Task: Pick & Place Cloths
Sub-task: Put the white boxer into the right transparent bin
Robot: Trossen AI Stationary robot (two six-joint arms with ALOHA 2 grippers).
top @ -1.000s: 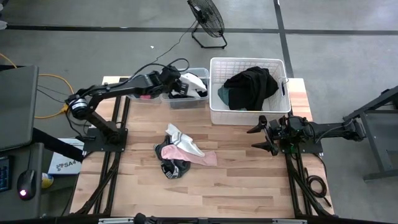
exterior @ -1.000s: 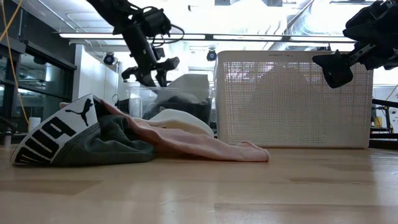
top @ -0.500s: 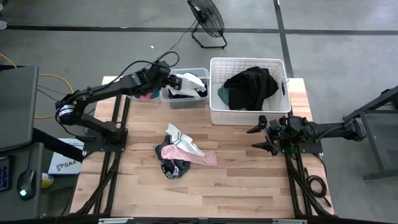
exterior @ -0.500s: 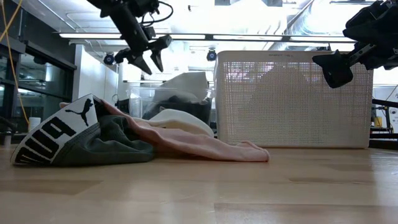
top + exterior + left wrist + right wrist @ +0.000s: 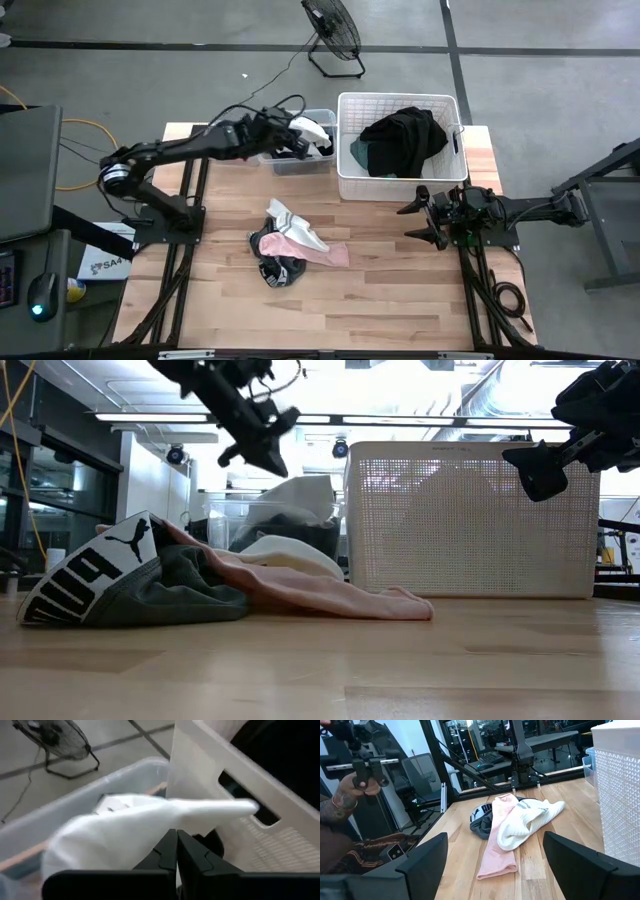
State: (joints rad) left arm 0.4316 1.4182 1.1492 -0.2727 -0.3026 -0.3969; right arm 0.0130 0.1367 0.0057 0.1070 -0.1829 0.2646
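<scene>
1. Since half a second ago the left gripper has swung back from the left of the clear bin to over it, beside the white slatted basket; a second ago it was low at the bin, then higher and off to the side. The right arm has not moved at all.

2. Nearest the front of the surface lies the loose heap: a grey-black garment with a lettered waistband, a pink cloth trailing from it towards the right arm's side, and a white cloth on top. Nothing grips these.

3. The right gripper hovers just off that heap, pointing at it, jaws wide apart and empty. Its wrist view shows the pink cloth's long axis running roughly away from the jaws, with the white cloth draped across its far half. A person's hand shows in the room beyond.

4. Farther back, the left gripper's jaws are pressed together. A white cloth billows directly ahead of them, over the bin, with its long tail stretching towards the basket wall; I cannot tell whether the jaws actually pinch it.

5. The basket, farthest back, already holds black and teal garments.

6. My judgement: the move turns on the basket lying just to the right of the left jaws, along the cloth's tail.
</scene>
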